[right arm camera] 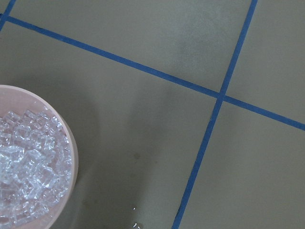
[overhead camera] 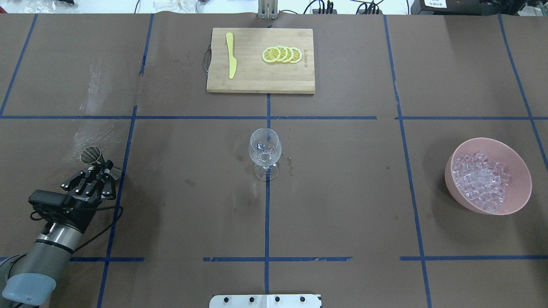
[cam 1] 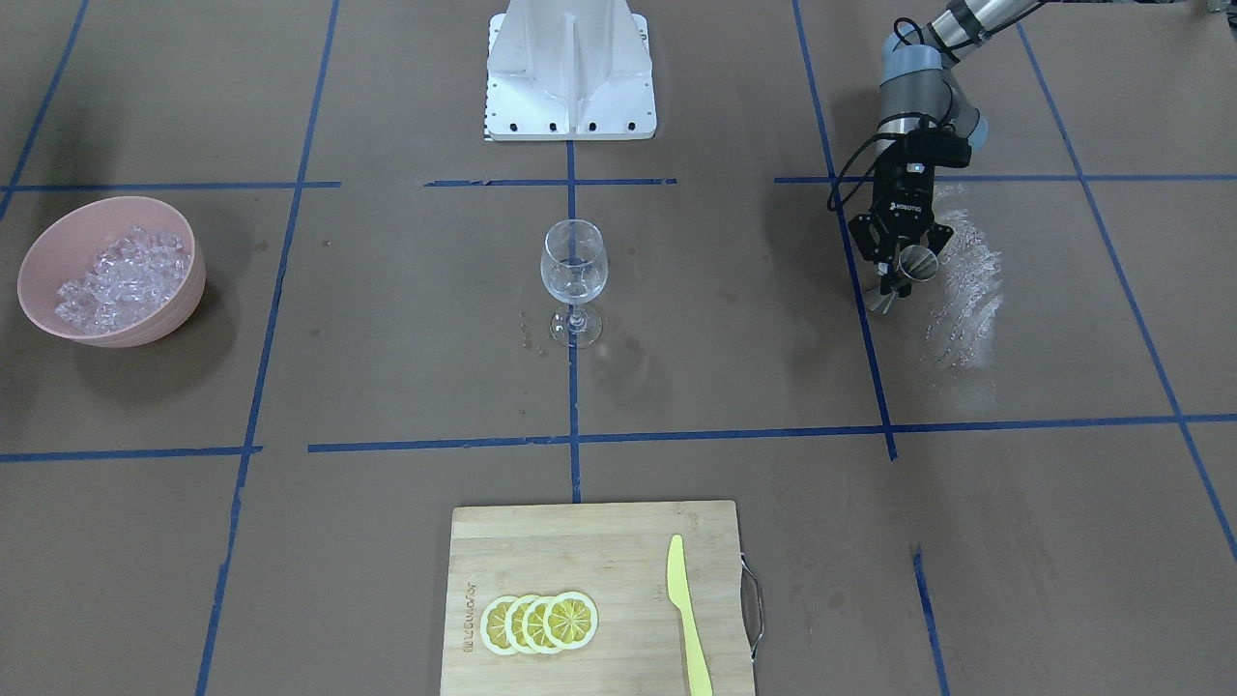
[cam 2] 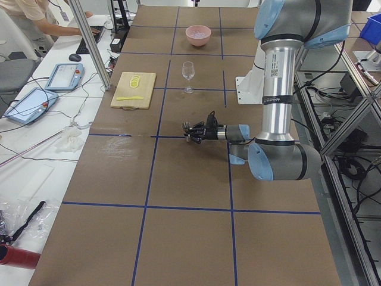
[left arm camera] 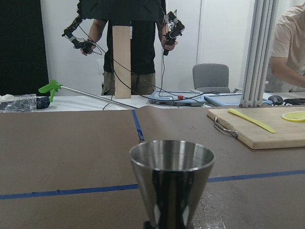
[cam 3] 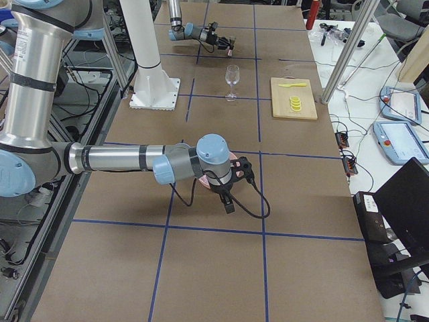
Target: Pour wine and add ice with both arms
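Note:
My left gripper (overhead camera: pixel 99 166) is shut on a steel jigger (overhead camera: pixel 91 155) and holds it upright low over the table's left side. The jigger fills the left wrist view (left arm camera: pixel 171 179) and also shows in the front view (cam 1: pixel 918 262). A clear wine glass (overhead camera: pixel 265 147) stands at the table's centre; it is empty. A pink bowl (overhead camera: pixel 520 194) heaped with ice (overhead camera: pixel 481 179) sits at the right. My right gripper (cam 3: pixel 230 203) hangs over that bowl; it is open. The right wrist view shows the ice (right arm camera: pixel 28 164).
A wooden cutting board (overhead camera: pixel 257 79) at the far middle carries several lemon slices (overhead camera: pixel 282 54) and a yellow knife (overhead camera: pixel 231 60). The white pedestal base (cam 1: pixel 570 77) stands on the robot's side. Wet smears (cam 1: pixel 966 280) lie beside the left gripper and droplets (overhead camera: pixel 291 164) around the glass foot.

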